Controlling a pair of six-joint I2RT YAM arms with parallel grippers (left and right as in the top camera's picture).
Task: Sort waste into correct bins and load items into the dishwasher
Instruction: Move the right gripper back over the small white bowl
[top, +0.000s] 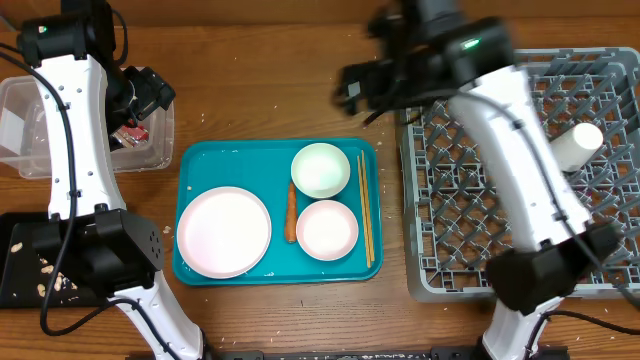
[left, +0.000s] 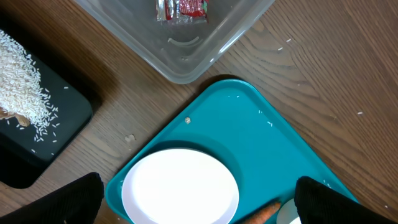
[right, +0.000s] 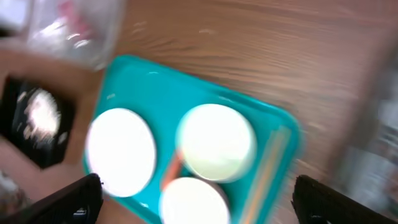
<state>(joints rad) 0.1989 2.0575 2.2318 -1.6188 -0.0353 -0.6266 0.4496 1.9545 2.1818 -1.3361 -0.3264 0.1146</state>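
The brown wooden table (top: 280, 80) is the biggest thing. On its right side sits one big grey dish rack (top: 440, 200) with pegs. The white right arm reaches across the rack and hides part of it. One small white cup (top: 578, 143) lies in the rack, near its right edge. In the middle of the table is one teal tray (top: 240, 165). On the tray are one big white plate (top: 224, 231) on the left and two white bowls, one at the back (top: 320, 169) and one at the front (top: 327, 229). One orange carrot (top: 291, 212) lies between the plate and the bowls. Two thin chopsticks (top: 366, 210) lie side by side along the tray's right edge. At the far left is one clear tub (top: 150, 155), and the left arm covers part of it. One red wrapper (left: 181, 9) lies inside the tub. In front of the tub is one flat black tray (top: 20, 235) with a pile of pale food scraps (left: 18, 87) on it. The left gripper (left: 202, 200) hangs near the clear tub with its fingers spread wide and nothing in it. The right gripper (right: 199, 199) is near the back edge of the teal tray, also spread wide and holding nothing.
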